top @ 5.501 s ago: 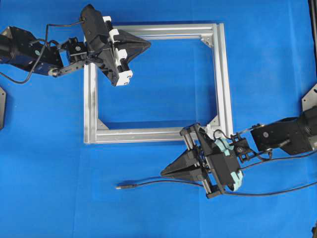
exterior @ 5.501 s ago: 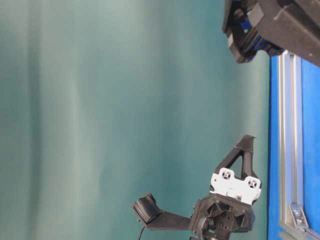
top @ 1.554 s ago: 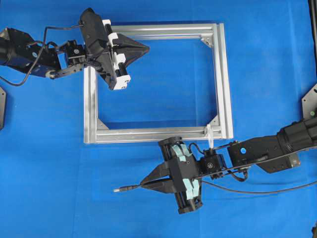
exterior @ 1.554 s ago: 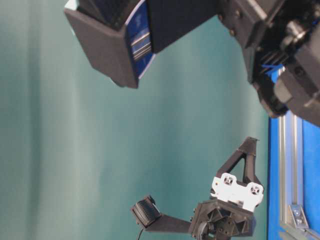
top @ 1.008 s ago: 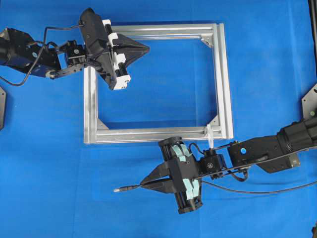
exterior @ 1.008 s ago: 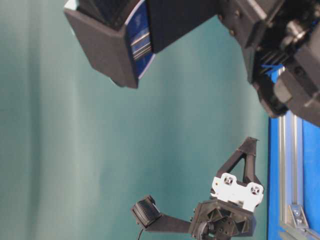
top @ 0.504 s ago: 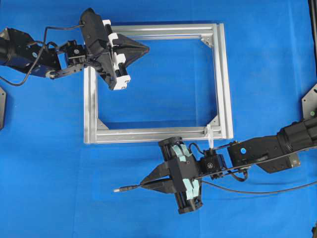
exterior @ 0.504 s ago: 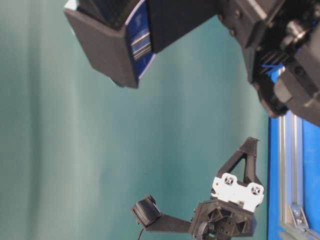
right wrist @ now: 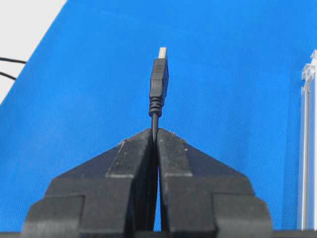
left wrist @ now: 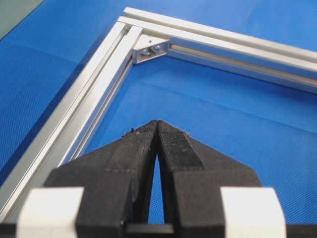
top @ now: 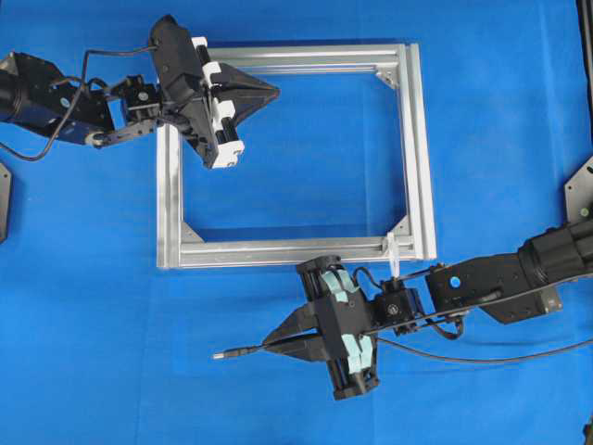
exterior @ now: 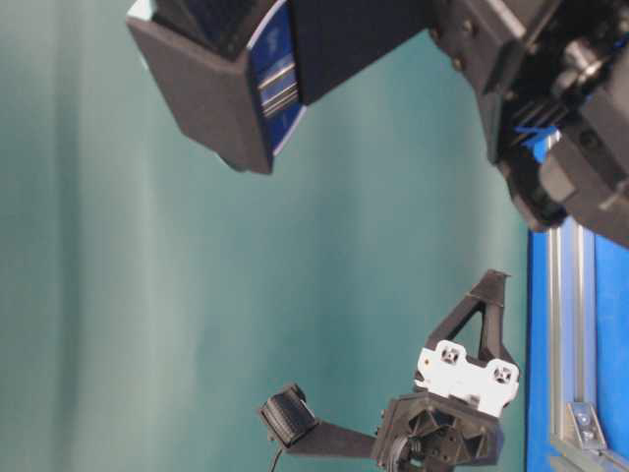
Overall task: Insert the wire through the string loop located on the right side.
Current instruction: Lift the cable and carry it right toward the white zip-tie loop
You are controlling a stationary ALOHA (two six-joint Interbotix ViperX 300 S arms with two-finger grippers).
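Your right claw [top: 269, 345] is clamped on the wire [top: 243, 350], whose plug sticks out past the tips over the blue mat [top: 93, 306], below the silver frame [top: 422, 167]. The string loop [top: 392, 252] stands at the frame's lower right corner. Your left claw [top: 276, 89] is closed, empty, above the frame's upper left corner.

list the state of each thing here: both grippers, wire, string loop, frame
left gripper: shut, empty, above the frame's corner
right gripper: shut on the wire
wire: pinched behind its plug, plug sticking out past the fingertips
string loop: unthreaded, at the frame's lower right
frame: flat on the blue table
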